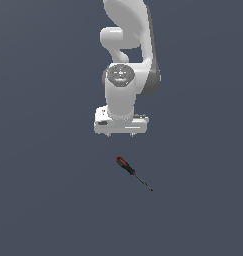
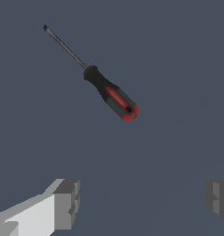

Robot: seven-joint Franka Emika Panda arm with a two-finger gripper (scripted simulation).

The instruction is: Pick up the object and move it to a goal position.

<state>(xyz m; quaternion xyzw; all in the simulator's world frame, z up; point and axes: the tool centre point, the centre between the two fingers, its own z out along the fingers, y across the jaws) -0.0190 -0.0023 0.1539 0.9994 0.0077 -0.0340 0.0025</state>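
A small screwdriver (image 1: pixel 127 167) with a red-and-black handle and a thin dark shaft lies flat on the grey floor, its tip pointing toward the exterior view's lower right. My gripper (image 1: pixel 121 134) hangs above the floor, apart from the screwdriver, which lies nearer the camera in the exterior view. The jaws are wide apart and empty. In the wrist view the screwdriver (image 2: pixel 111 94) lies whole and unhidden beyond the gripper (image 2: pixel 143 200), with the two grey fingertips (image 2: pixel 67 203) at the frame's edge.
A plain dark grey floor (image 1: pixel 53 200) fills both views. The white arm (image 1: pixel 125 45) rises behind the gripper in the exterior view.
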